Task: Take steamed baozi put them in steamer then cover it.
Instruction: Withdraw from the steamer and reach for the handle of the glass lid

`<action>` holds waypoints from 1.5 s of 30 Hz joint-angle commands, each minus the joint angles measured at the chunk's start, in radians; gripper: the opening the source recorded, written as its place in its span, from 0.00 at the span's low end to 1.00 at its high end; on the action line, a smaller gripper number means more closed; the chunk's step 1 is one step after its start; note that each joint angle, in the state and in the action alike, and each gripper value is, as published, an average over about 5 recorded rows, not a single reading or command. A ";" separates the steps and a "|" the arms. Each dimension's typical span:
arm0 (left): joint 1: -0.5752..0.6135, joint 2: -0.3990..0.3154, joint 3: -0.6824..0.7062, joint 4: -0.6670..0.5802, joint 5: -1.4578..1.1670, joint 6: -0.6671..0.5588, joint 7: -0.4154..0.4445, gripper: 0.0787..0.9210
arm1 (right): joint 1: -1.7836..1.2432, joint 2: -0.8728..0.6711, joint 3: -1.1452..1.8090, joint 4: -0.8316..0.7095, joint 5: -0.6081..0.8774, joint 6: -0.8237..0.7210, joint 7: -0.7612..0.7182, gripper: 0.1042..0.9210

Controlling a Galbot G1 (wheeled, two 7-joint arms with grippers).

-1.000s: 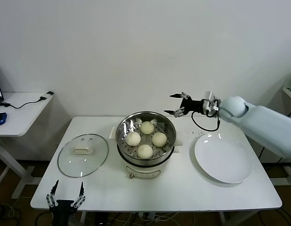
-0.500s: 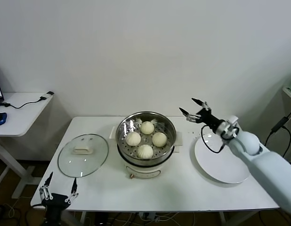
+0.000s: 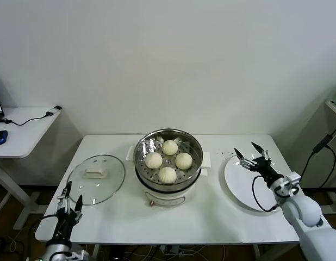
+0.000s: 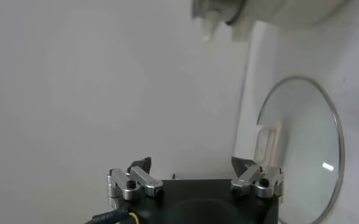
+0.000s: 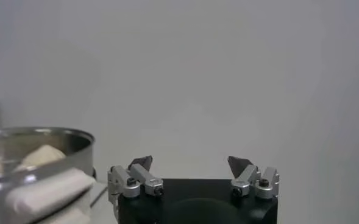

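**Four buns loaded, lid waiting to go on**

Seen from the robot's head, a white table (image 3: 130, 228) holds the steamer (image 3: 168, 142), a shiny steel basket on a cream pot base, at its centre; four steamed baozi (image 3: 168, 161) sit inside on the perforated floor, close together; the loading step looks finished, and covering appears to be the step in hand. The cover (image 3: 95, 179), a clear glass lid with a cream handle, lies flat on the table to the robot's left of the steamer, just beside it and not touching. The left gripper (image 3: 70, 199) stands at the table's near left edge, near the lid's front rim, fingers spread wide and empty. The right gripper (image 3: 252, 155) hovers over the far edge of an empty white plate (image 3: 249, 190), fingers also wide, holding nothing. Next, the left gripper likely must reach the lid's handle, close on it, and carry it over the basket.

Against a second ago: the right arm has drawn back from beside the steamer's rim to the plate; the left gripper has risen and come nearer the lid.
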 commanded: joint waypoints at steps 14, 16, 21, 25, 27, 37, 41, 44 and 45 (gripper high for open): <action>-0.444 0.100 0.081 0.537 0.243 -0.007 -0.083 0.88 | -0.156 0.083 0.139 -0.030 -0.168 -0.033 0.016 0.88; -0.468 0.109 0.087 0.564 0.235 -0.009 -0.080 0.88 | -0.152 0.083 0.136 -0.031 -0.172 -0.034 0.017 0.88; -0.506 0.126 0.099 0.618 0.210 -0.007 -0.076 0.88 | -0.150 0.089 0.132 -0.034 -0.183 -0.033 0.018 0.88; -0.535 0.130 0.101 0.648 0.202 -0.005 -0.079 0.88 | -0.150 0.095 0.130 -0.037 -0.191 -0.032 0.018 0.88; -0.547 0.134 0.107 0.661 0.201 -0.003 -0.079 0.88 | -0.149 0.097 0.128 -0.039 -0.194 -0.032 0.017 0.88; -0.601 0.137 0.133 0.725 0.194 0.000 -0.079 0.88 | -0.145 0.097 0.127 -0.043 -0.199 -0.032 0.016 0.88; -0.624 0.134 0.144 0.737 0.194 0.007 -0.081 0.88 | -0.147 0.099 0.130 -0.046 -0.204 -0.030 0.015 0.88; -0.641 0.128 0.146 0.743 0.203 0.013 -0.083 0.88 | -0.150 0.100 0.132 -0.048 -0.211 -0.028 0.014 0.88; -0.645 0.126 0.149 0.744 0.204 0.015 -0.083 0.88 | -0.150 0.101 0.132 -0.048 -0.212 -0.028 0.014 0.88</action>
